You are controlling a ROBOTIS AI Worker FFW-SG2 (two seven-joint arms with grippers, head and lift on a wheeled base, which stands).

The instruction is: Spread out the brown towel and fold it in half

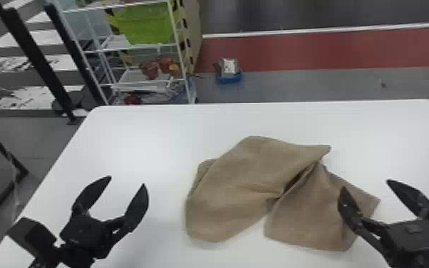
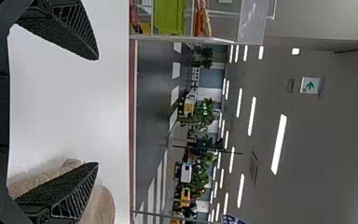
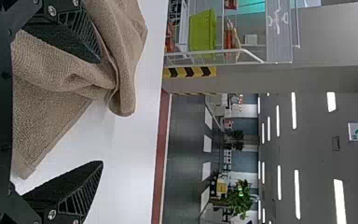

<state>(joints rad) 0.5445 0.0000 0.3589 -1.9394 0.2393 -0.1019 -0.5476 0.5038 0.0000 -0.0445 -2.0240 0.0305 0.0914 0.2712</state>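
Hovering left pincer (image 1: 127,181): fingers apart, holding nothing.
Brown towel (image 1: 246,178): rumpled on the tabletop (image 1: 135,139); we judge it soft, light, limp.
Right corner (image 1: 372,202): we'd pinch here, lifting gently.
Right pincer (image 1: 366,184): fingers apart, near that corner.

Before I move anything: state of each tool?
Left tool: open, empty, beside the towel.
Right tool: open, empty, one finger over the towel's right part.

The left gripper (image 1: 127,180) and right gripper (image 1: 366,184) both sit with fingers spread wide, pointing forward, well apart.
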